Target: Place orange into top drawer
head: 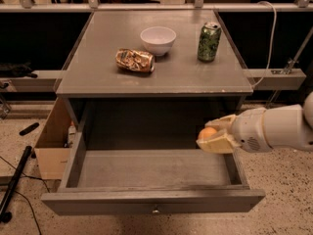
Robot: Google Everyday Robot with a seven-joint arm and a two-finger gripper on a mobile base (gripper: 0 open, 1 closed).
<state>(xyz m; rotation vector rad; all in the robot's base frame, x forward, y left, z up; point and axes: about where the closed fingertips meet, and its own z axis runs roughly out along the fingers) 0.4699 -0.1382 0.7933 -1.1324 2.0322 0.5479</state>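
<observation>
The top drawer stands pulled out wide under the grey table, its inside bare, with a small round knob on its front panel. My gripper comes in from the right on a white arm. It is shut on the orange, a small round fruit held between the cream fingers. The orange hangs above the drawer's right rear corner, a little over the right side wall.
On the grey tabletop stand a white bowl, a green can and a gold-brown can. A cardboard box sits on the floor left of the drawer. A black pole lies at the far left.
</observation>
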